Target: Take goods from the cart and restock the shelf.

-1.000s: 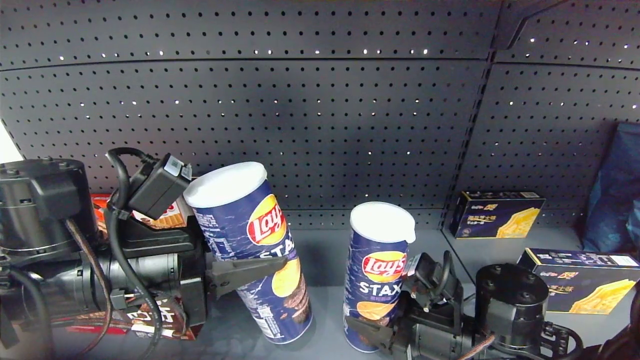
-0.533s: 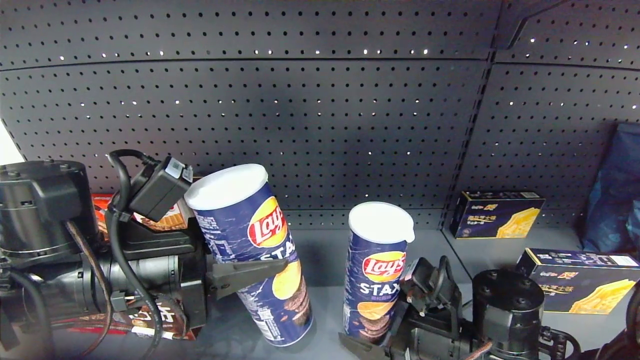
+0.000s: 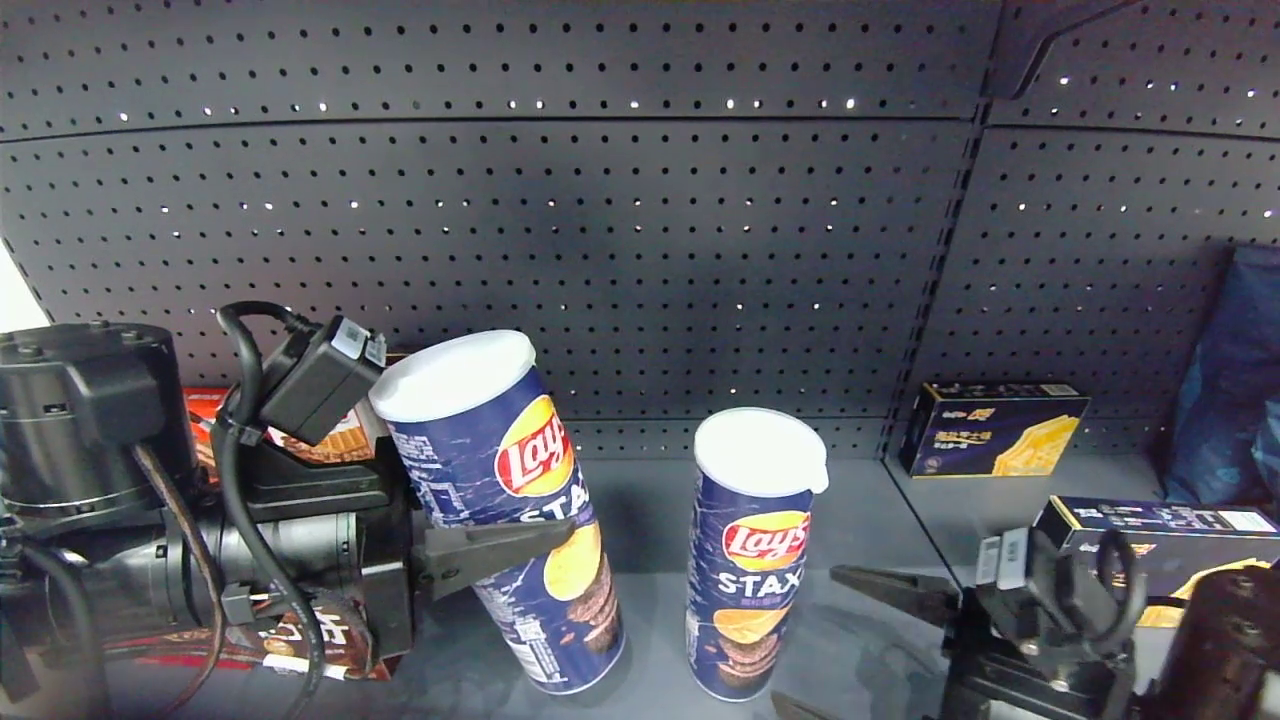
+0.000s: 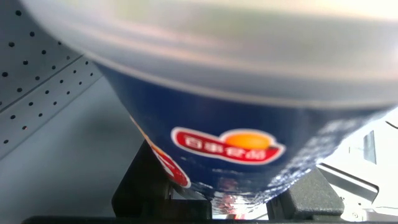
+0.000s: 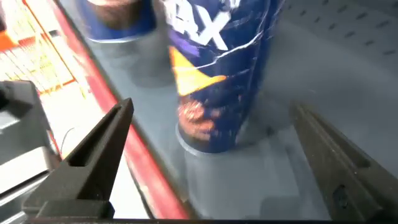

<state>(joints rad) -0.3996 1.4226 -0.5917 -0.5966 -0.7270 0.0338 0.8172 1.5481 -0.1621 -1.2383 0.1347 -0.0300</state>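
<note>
- My left end effector (image 3: 540, 545) is clamped on the tilted can (image 3: 500, 480) at mid-body. The can's white lid leans back toward my left arm, and its base sits at the shelf (image 3: 880, 500) deck or just above it; I cannot tell which.
- My right end effector (image 3: 815, 640) is spread wide and holds nothing. It sits just to the right of the standing can (image 3: 755, 560), apart from it.
- The standing can is upright on the shelf on its own, so I judge that one placed. The step in hand is setting down the second can.
- The next move calls for bringing the tilted can upright so its whole base lies flat on the deck. Only then should my left fingers spread, or it may topple.
- The two cans are near each other with a gap between them. Righting the tilted one should not swing its base into its neighbour.
- The red packs (image 3: 340, 435) lie behind my left wrist, close to where that arm would pull back.
- The pegboard wall (image 3: 640, 250) stands behind both cans, with room to spare.
- The yellow-printed boxes (image 3: 990, 428) and a dark blue bag (image 3: 1230, 380) sit in the bay to the right, well apart from the cans but close to my right arm.
</note>
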